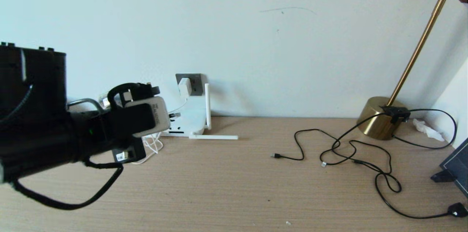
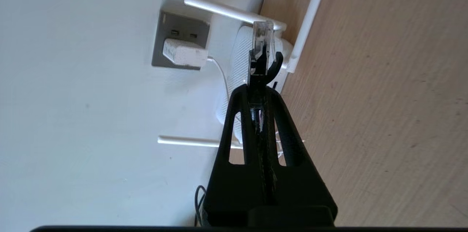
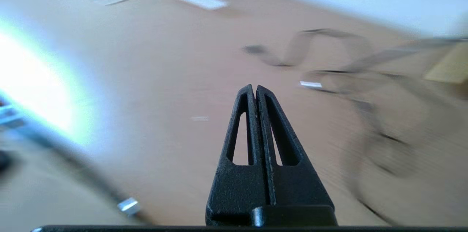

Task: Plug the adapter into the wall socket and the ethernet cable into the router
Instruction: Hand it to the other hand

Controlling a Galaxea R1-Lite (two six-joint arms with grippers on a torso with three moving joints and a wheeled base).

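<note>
The white adapter [image 1: 184, 86] [image 2: 184, 54] sits plugged into the dark grey wall socket [image 1: 196, 79] [image 2: 162, 27], and its thin white cord [image 2: 222, 74] runs down beside the router. The white router [image 1: 195, 116] [image 2: 239, 63] lies on the table against the wall with its stick antennas spread out. My left gripper [image 2: 258, 89] is shut on the ethernet cable's black boot. The cable's clear plug [image 2: 263, 36] sticks out past the fingertips, close to the router but apart from it. My right gripper [image 3: 255, 87] is shut and empty above the table; it is outside the head view.
A brass lamp [image 1: 382, 116] stands at the back right. Thin black cords [image 1: 351, 151] loop across the table in front of it, ending in a small black plug [image 1: 457, 210]. A dark flat object [image 1: 457, 166] lies at the right edge. White cord loops [image 1: 151, 144] lie by the router.
</note>
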